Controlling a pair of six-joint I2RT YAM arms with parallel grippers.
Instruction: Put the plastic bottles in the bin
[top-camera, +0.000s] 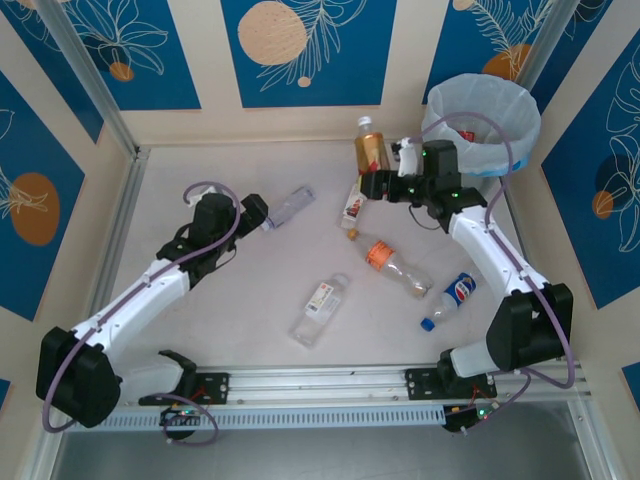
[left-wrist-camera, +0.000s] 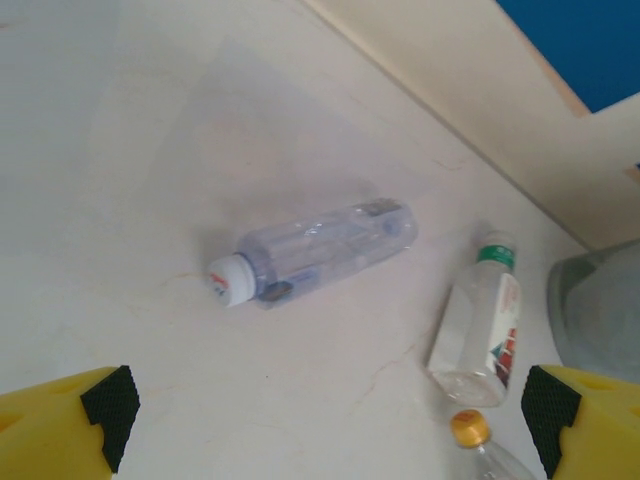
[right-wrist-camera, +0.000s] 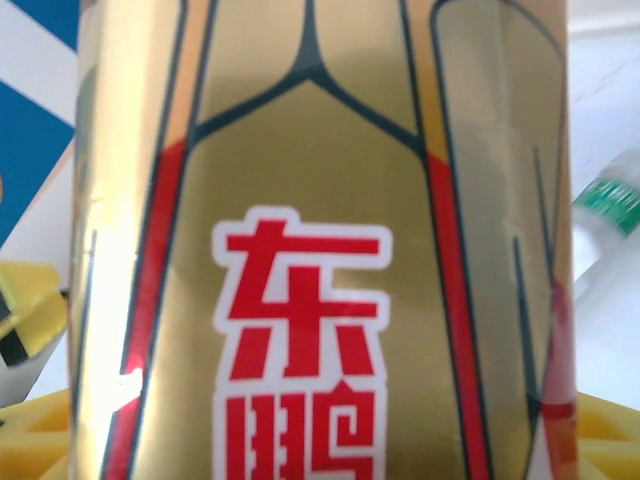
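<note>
Plastic bottle with the gold label (top-camera: 370, 148) (right-wrist-camera: 320, 250): upright at the far right of the table, just left of the bin (top-camera: 505, 155). Pinched low on its body by the right gripper (top-camera: 377, 185), with yellow fingers (right-wrist-camera: 35, 425) on either side of the label in the wrist view. Right arm stretched far, wrist bent leftward, close by the bin's near-left side.

Left gripper (top-camera: 258, 213) (left-wrist-camera: 330, 415): spread wide, holding nothing, black pads (left-wrist-camera: 108, 405) well apart. Points rightward from a long, low arm slanting across the left half of the table. Just beyond it, lying on its side: clear bottle with a white cap (top-camera: 290, 207) (left-wrist-camera: 320, 250), cap toward the gripper.

Table (top-camera: 250, 290): pale, faintly veined, with a metal rail (top-camera: 320, 380) along the near edge. Cream walls around, hung with blue panels (top-camera: 300, 45) of leaves and orange discs.

Lying flat elsewhere:
- green-capped bottle (top-camera: 353, 207) (left-wrist-camera: 480, 335), just near of the gold one and beside the right gripper
- orange-labelled bottle (top-camera: 395, 265), at centre right
- blue-labelled bottle (top-camera: 452, 298), nearer, under the right arm
- white-labelled bottle (top-camera: 320, 308), near the middle

Bin lined with a pale-blue bag, something red inside.
</note>
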